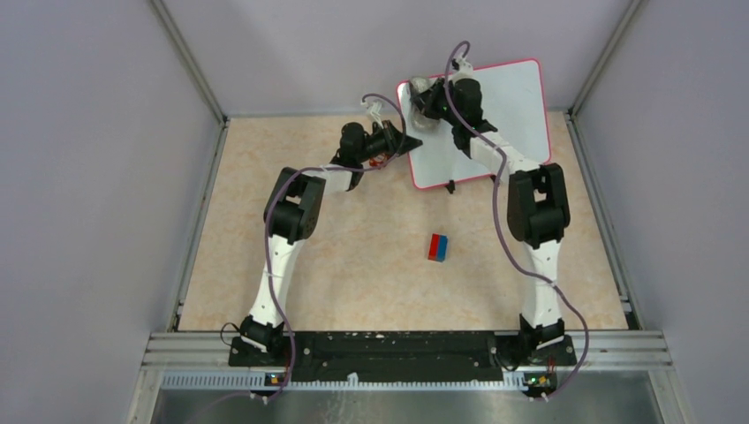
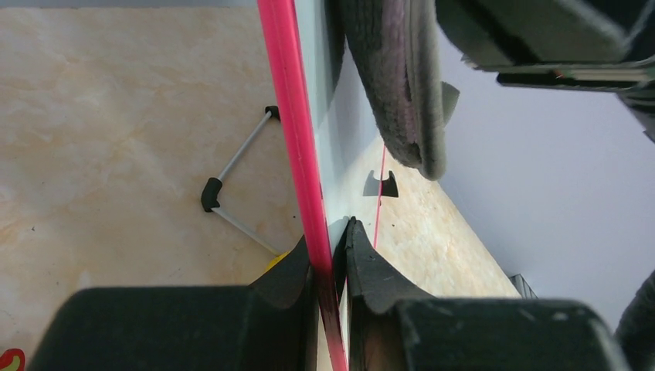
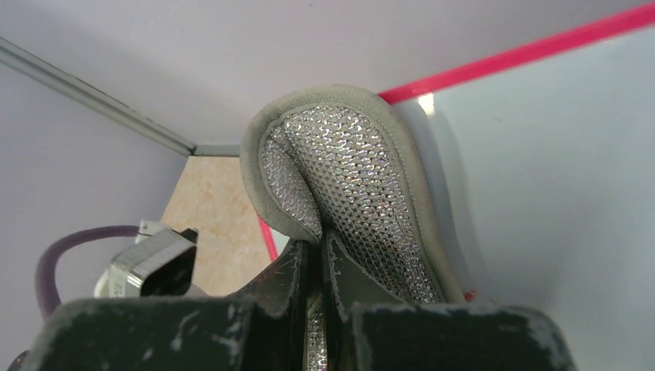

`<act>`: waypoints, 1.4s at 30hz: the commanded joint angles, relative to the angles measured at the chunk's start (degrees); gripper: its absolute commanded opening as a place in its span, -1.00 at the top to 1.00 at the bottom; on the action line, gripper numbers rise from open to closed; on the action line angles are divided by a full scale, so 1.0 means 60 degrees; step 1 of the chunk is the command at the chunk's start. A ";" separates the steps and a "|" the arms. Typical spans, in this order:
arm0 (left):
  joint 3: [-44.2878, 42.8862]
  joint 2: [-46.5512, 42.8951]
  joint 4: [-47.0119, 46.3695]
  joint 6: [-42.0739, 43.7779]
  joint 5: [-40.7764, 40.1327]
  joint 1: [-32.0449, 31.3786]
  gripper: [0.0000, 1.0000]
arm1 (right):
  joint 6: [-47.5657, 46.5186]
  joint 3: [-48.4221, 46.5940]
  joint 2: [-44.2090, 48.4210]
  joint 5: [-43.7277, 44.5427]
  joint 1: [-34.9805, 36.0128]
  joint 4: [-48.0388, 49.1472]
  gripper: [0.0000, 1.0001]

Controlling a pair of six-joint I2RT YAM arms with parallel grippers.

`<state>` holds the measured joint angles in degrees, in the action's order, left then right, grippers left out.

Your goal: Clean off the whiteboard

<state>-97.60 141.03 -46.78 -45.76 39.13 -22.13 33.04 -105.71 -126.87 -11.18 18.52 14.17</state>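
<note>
The whiteboard (image 1: 517, 106) stands tilted at the back right, white with a thin pink frame (image 2: 290, 116). My left gripper (image 1: 408, 141) is shut on its left edge, one finger on each side of the frame, as the left wrist view shows (image 2: 328, 239). My right gripper (image 1: 426, 99) is shut on a folded grey, silver-meshed cloth (image 3: 347, 170) pressed against the board's upper left corner (image 3: 556, 154). A small red mark (image 3: 469, 295) shows beside the cloth. No writing shows on the bare board face in the top view.
A red and blue block (image 1: 438, 247) lies on the beige table mid-right. The board's wire stand (image 2: 239, 154) with black feet rests behind it. A small yellow and red object (image 1: 380, 161) lies under my left wrist. Grey walls enclose the table.
</note>
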 commanded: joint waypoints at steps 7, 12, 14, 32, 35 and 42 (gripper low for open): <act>0.0337 -0.0102 0.0818 0.1694 -0.0505 0.0275 1.00 | 0.0187 0.2437 0.1075 0.1141 -0.2062 -0.0416 1.00; 0.0315 -0.0099 0.0852 0.1719 -0.0515 0.0275 1.00 | 0.0133 0.2315 0.1032 0.1126 -0.1802 -0.0414 1.00; 0.0308 -0.0090 0.0872 0.1737 -0.0529 0.0273 1.00 | 0.0159 0.2078 0.0893 0.1009 -0.1436 -0.0400 1.00; 0.0328 -0.0123 0.0900 0.1780 -0.0518 0.0261 1.00 | -0.0494 -0.1551 -0.0956 0.0780 0.0571 -0.1534 1.00; 0.0351 -0.0130 0.0906 0.1807 -0.0551 0.0261 1.00 | -0.0464 -0.1130 -0.0690 0.1154 0.0074 -0.1551 1.00; 0.0330 -0.0112 0.0964 0.1868 -0.0586 0.0261 1.00 | -0.0507 -0.0253 -0.0187 0.1550 -0.0949 -0.1570 1.00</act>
<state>-97.45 140.73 -46.54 -44.91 38.41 -22.31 32.93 -109.84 -129.21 -12.14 21.19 12.12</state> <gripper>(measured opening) 0.168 0.023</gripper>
